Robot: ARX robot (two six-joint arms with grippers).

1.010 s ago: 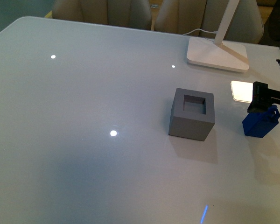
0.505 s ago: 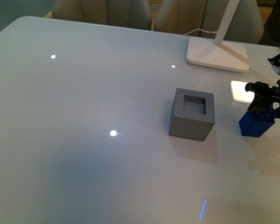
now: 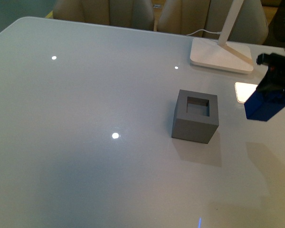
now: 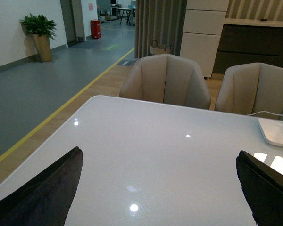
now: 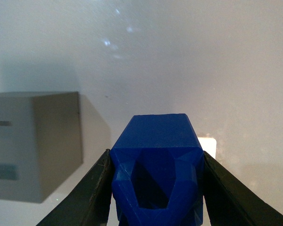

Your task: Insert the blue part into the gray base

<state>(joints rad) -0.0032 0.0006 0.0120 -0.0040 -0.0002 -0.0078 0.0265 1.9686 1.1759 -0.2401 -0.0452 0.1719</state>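
The gray base (image 3: 195,116) is a matte cube with a square hole in its top, standing on the white table right of centre. Off to its right, the blue part (image 3: 263,107) hangs above the table, and my right gripper (image 3: 274,78) is shut on its upper end. In the right wrist view the blue part (image 5: 155,165) fills the space between the two black fingers, looped end toward the camera, and the gray base (image 5: 35,143) lies apart to one side. My left gripper (image 4: 158,188) is open over bare table; only its dark fingertips (image 4: 47,190) show.
A white lamp base (image 3: 221,54) with its slanted stem stands at the back right, its cable trailing behind. A bright light patch (image 3: 244,91) lies on the table by the blue part. Beige chairs (image 4: 165,80) line the far table edge.
My right gripper has lifted the blue part off the table and carried it upward and slightly back. The gray base has not moved.
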